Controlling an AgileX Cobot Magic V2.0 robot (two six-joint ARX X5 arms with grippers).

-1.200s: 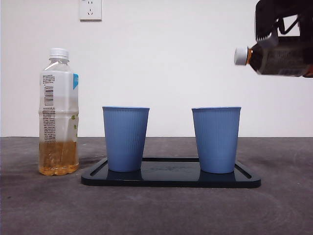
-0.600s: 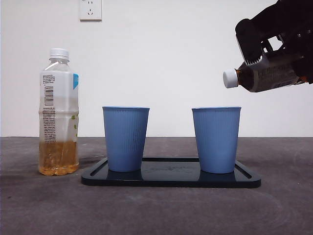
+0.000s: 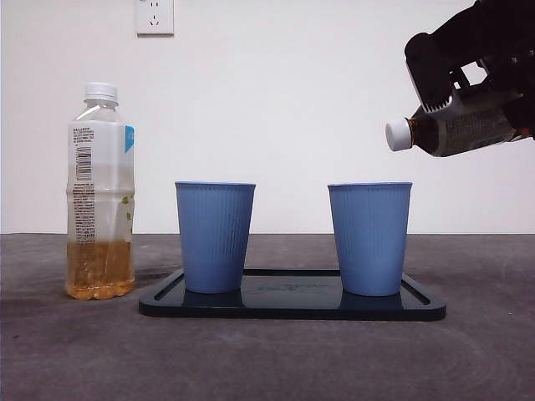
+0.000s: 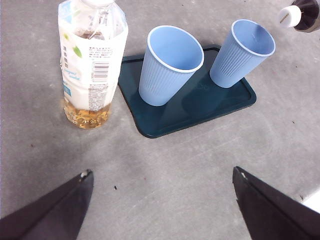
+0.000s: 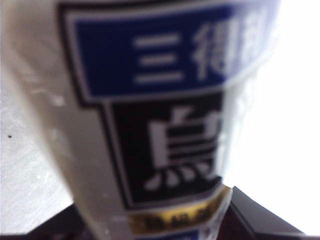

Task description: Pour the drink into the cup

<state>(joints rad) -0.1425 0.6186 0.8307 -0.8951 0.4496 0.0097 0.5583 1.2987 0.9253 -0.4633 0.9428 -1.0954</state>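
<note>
Gripping dark bottle [image 3: 456, 127], right end effector [image 3: 468, 79] holds it high, long axis near horizontal, white cap [image 3: 399, 134] on, tipped slightly down, above right blue cup [image 3: 369, 238] on tray [image 3: 292, 306]. Left end effector [image 4: 160, 200] spread open, waiting over tabletop [image 4: 200, 165].

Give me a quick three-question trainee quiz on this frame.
1. True or false: the dark bottle held by the right gripper has its white cap on.
2. How many blue cups stand on the dark tray?
3. Which does the held bottle's capped end hang nearer: A) left cup, B) right cup, C) tea bottle?

Key: 1 true; 2 two; 3 B. The left gripper waits, jaws apart.
</note>
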